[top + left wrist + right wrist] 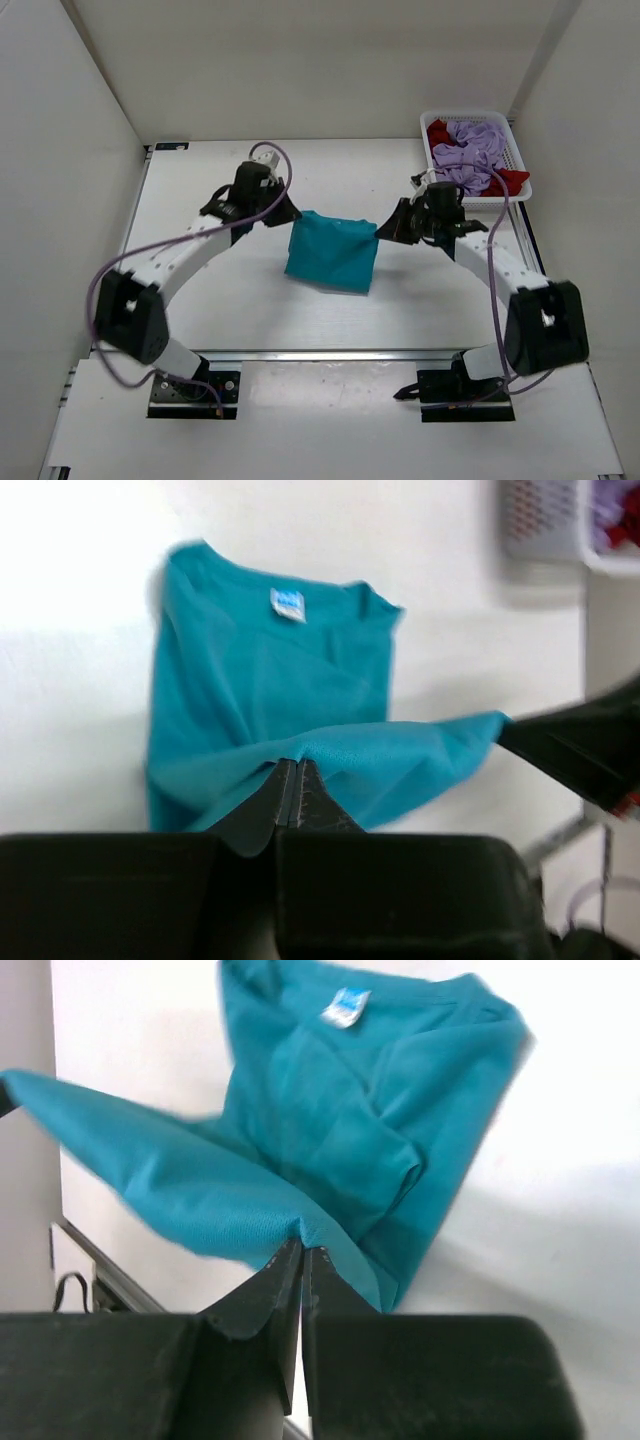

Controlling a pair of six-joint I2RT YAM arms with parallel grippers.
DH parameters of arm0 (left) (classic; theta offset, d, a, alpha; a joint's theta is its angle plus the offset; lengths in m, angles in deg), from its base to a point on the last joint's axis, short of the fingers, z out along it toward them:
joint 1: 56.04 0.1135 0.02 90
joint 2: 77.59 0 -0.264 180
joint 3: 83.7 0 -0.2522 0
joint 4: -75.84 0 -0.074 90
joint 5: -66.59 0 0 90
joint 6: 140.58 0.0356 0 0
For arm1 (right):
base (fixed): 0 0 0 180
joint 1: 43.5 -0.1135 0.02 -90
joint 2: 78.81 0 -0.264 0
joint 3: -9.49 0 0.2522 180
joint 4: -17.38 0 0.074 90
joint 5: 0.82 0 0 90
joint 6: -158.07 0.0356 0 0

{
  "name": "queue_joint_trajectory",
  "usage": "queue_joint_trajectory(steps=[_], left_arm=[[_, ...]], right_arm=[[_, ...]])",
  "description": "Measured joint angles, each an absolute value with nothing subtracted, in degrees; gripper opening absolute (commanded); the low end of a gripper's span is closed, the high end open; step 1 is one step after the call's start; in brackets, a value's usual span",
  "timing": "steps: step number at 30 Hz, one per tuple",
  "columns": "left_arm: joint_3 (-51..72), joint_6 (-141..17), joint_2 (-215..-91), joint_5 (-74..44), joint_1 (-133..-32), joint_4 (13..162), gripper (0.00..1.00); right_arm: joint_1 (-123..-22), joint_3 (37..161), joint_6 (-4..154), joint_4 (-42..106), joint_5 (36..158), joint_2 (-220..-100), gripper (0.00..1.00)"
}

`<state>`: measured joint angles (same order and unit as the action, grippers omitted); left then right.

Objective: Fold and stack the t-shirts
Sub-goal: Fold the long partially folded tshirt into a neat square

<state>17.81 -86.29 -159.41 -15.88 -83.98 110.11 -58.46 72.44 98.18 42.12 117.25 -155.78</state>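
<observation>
Here the teal-blue t-shirt [332, 252] sits near the middle of the tabletop [230, 300], partly folded and held between the two arms. The left gripper [288, 216] is clamped on one corner of its far edge, and the left wrist view shows the fingers pressed together with a fold of teal fabric pinched at their tips. The right gripper [381, 229] is clamped on the opposite corner in the same way, its jaws closed on a ridge of cloth in the right wrist view. The edge between the two grippers is stretched fairly taut and raised off the surface, while the rest of the shirt drapes down toward the near side and lies on the tabletop. Both wrist views show the neckline lying flat, with a small pale label [288, 604] inside the collar. At the far right corner stands a white mesh basket [518, 160], well apart from the teal shirt. It holds the lavender t-shirt [475, 150], bunched on top, with the red t-shirt [437, 132] showing at its far-left corner and along its right side.
</observation>
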Motion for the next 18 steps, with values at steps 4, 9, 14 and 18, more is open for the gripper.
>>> queue_joint_trajectory(steps=[4,9,14,18], left_arm=[[8.5,-85.4,-176.0,-17.0,-80.7,108.1,0.0],[5.7,-86.4,-186.6,-17.0,-76.7,106.9,0.03],[0.2,-87.4,-191.3,-17.2,-74.1,105.8,0.27],[-0.4,-87.8,-191.3,-16.6,-71.2,104.5,0.6]], right_arm=[[-54.1,80.7,96.8,40.7,120.4,-169.0,0.0],[-51.0,90.2,96.5,38.2,123.3,-182.2,0.0],[-51.7,110.1,94.6,41.7,123.9,-195.4,0.21],[-52.2,117.6,93.3,42.1,122.9,-199.5,0.45]])
